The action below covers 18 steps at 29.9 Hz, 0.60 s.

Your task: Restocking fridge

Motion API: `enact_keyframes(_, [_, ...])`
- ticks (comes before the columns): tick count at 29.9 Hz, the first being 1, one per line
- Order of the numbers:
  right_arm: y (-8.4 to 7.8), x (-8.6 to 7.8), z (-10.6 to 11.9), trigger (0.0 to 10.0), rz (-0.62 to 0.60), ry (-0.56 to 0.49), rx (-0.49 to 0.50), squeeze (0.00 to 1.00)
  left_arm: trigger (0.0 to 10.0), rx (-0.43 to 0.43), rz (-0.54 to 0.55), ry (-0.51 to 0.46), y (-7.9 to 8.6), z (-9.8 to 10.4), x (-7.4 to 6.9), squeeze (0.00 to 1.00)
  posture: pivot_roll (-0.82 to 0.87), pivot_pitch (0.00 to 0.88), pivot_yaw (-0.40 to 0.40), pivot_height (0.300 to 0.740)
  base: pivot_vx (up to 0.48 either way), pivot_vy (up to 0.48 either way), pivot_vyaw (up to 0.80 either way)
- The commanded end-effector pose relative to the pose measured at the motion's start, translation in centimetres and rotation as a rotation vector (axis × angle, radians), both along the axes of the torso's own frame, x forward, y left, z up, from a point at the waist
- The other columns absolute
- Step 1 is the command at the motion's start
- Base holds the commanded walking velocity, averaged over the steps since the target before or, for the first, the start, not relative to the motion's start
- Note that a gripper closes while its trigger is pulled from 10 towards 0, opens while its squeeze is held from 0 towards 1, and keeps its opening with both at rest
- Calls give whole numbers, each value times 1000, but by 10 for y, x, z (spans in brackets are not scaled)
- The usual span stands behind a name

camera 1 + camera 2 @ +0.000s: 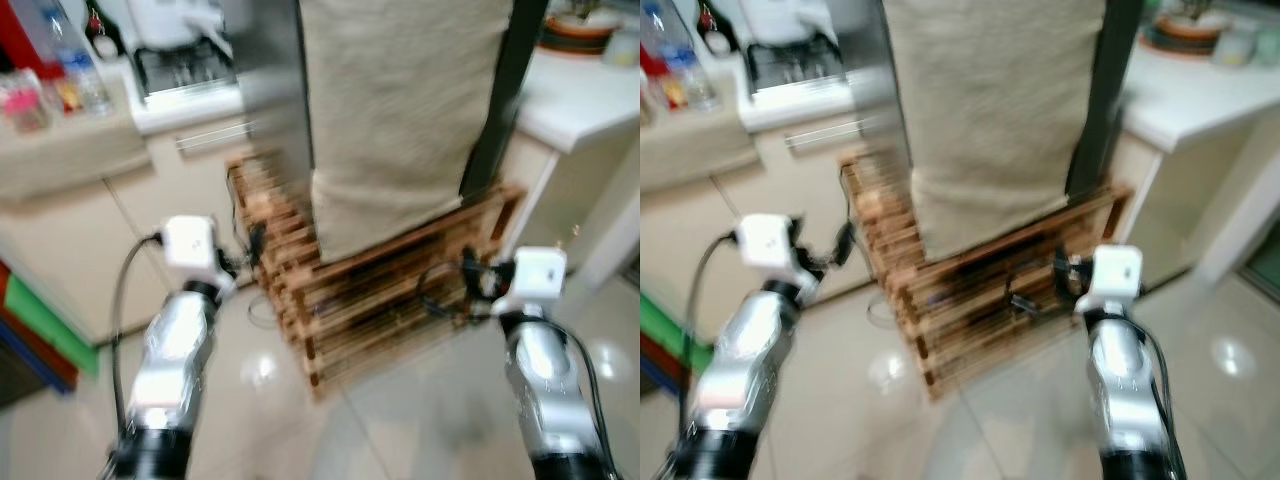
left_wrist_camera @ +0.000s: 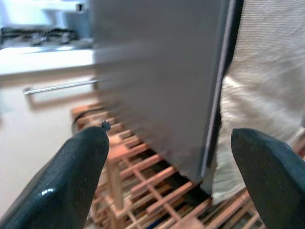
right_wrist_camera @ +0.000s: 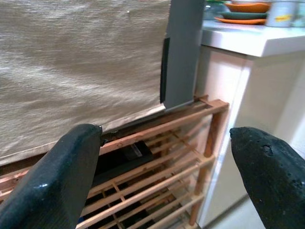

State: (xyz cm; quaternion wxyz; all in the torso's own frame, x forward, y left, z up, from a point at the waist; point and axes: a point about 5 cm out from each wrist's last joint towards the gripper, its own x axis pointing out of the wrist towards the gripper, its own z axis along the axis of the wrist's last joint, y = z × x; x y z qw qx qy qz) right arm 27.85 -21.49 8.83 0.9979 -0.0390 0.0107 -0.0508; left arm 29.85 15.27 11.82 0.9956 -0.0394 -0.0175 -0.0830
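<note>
The fridge [image 1: 400, 110] stands straight ahead, its front draped in a beige woven cloth [image 3: 71, 62] and its grey side panel [image 2: 157, 76] bare. It rests on a low wooden slatted stand [image 1: 380, 300]. Both silver arms reach toward it at stand height. My left gripper [image 2: 171, 176] is open near the stand's left corner, its fingers [image 2: 71, 181] wide apart with nothing between them. My right gripper [image 3: 167, 176] is open before the stand's right end, also with nothing in it. The head views are blurred.
A beige counter [image 1: 60, 150] with bottles [image 1: 70, 70] and a hob [image 1: 185, 65] runs along the left. A white counter [image 1: 580, 100] with bowls [image 1: 575, 30] stands at the right. Coloured boards [image 1: 40, 330] lean at the far left. Glossy tile floor [image 1: 400, 420] lies below.
</note>
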Motion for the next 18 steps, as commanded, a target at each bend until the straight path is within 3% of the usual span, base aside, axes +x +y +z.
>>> enact_keyframes(1, [5, 4, 4, 10000, 11, -18, 30, 0, 10000, 20, 35, -11, 9, 4, 3, 0, -90, 0, 60, 740, 0, 0, -756])
enact_keyframes(10, [9, 9, 5, 10000, 7, -26, 37, 0, 10000, -35, 74, 14, 16, 2, 5, 0, -87, 0, 60, 740, 0, 0, -760])
enact_keyframes(18, [14, 11, 4, 10000, 27, -17, 14, 0, 10000, 7, 68, -20, 17, 10, 10, 0, -84, 0, 59, 740, 0, 472, -763])
